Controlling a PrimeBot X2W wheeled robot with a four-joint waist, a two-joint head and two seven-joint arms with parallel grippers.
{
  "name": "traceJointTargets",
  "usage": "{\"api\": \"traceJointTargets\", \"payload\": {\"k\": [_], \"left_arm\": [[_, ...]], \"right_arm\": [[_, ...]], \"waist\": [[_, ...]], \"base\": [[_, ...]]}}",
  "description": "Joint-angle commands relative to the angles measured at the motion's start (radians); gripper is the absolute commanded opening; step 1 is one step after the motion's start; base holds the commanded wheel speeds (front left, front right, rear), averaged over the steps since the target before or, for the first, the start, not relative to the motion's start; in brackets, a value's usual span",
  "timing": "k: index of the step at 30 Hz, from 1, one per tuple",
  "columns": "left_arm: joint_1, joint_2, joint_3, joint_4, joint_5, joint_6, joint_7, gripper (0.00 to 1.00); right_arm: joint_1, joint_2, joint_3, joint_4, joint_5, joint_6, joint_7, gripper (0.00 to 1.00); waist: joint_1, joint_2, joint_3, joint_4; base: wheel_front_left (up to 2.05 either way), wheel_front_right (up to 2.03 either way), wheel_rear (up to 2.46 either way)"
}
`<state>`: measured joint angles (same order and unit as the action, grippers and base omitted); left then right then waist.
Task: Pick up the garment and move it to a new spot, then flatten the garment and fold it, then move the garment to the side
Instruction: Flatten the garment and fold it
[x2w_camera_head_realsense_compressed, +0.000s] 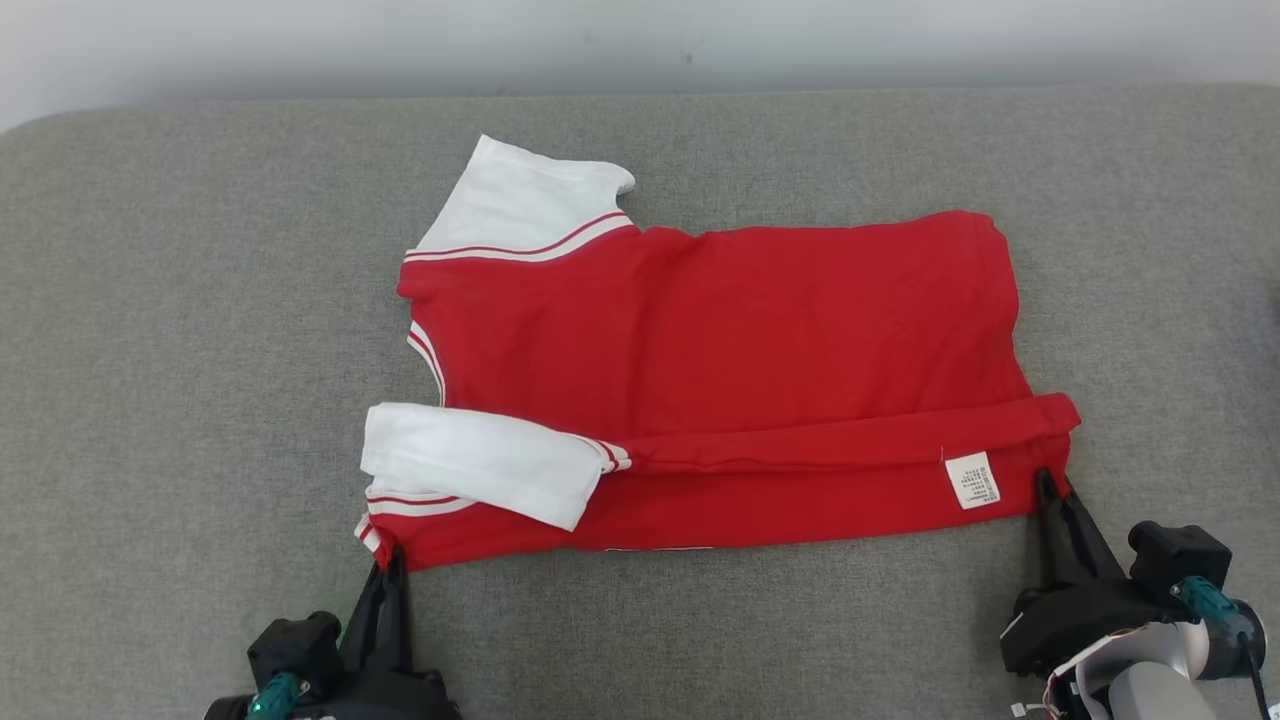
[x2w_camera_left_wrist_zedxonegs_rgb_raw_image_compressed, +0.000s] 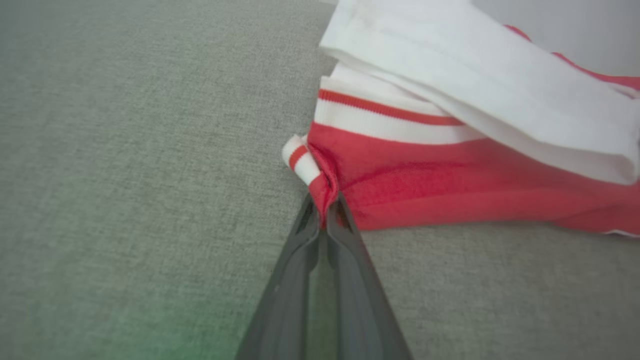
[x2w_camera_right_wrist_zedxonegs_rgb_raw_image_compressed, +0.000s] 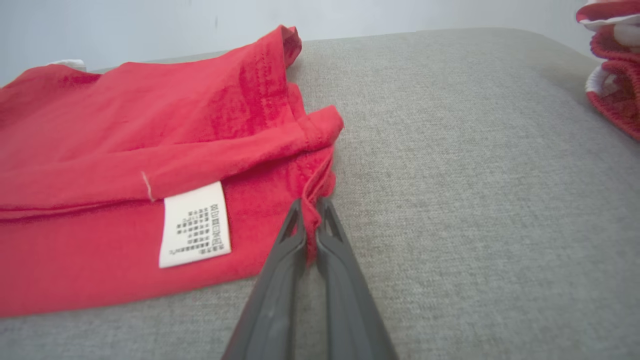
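- The shirt (x2w_camera_head_realsense_compressed: 720, 350) lay flat near the middle of the grey pad (x2w_camera_head_realsense_compressed: 200, 300), its long axis running left to right across my head view.
- Its neck and sleeves pointed to my left and its hem to my right.
- The body was soft red knit, faintly creased. The sleeves were white, with red-striped ribbed trim.
- The far sleeve (x2w_camera_head_realsense_compressed: 525, 200) angled away toward the wall. The near sleeve (x2w_camera_head_realsense_compressed: 480, 465) lay folded across the body.
- A lengthwise ridge ran along the near side. Below it, by the hem corner, sat a small white label (x2w_camera_head_realsense_compressed: 972, 480) with fine print.
- My left gripper (x2w_camera_head_realsense_compressed: 393, 565) was clenched on the shirt's near left corner, with red fabric bunched between its dark tapered fingers beside a striped band.
- My right gripper (x2w_camera_head_realsense_compressed: 1045, 480) was pinched on the near hem corner, just beside the label.
- The pad was coarse woven cloth with rounded corners.
- My right wrist view showed another red-and-white cloth (x2w_camera_right_wrist_zedxonegs_rgb_raw_image_compressed: 612, 75) at the pad's edge, well apart from the shirt.
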<state>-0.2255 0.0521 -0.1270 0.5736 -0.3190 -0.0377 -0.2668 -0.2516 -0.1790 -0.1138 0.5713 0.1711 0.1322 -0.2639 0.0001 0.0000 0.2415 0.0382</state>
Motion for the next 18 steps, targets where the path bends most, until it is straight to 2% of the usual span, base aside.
{"api": "traceJointTargets", "payload": {"k": [1, 10, 18], "left_arm": [[-0.002, -0.003, -0.005, -0.001, -0.009, -0.008, 0.004, 0.0], [0.033, -0.001, 0.077, -0.147, 0.059, -0.031, 0.001, 0.0], [0.123, 0.0, 0.133, -0.139, 0.089, -0.054, 0.001, 0.0]], "right_arm": [[-0.009, -0.001, -0.004, -0.003, 0.005, -0.002, 0.0, 0.0], [-0.019, 0.006, -0.025, -0.015, 0.023, -0.002, 0.0, 0.0], [0.018, 0.017, -0.024, 0.041, 0.015, -0.002, 0.0, 0.0]], "waist": [[-0.0001, 0.0, -0.005, 0.001], [-0.0001, 0.0, -0.116, -0.002], [-0.0001, 0.0, -0.264, -0.017]], "base": [[0.0, 0.0, 0.0], [0.0, 0.0, 0.0], [0.0, 0.0, 0.0]]}}
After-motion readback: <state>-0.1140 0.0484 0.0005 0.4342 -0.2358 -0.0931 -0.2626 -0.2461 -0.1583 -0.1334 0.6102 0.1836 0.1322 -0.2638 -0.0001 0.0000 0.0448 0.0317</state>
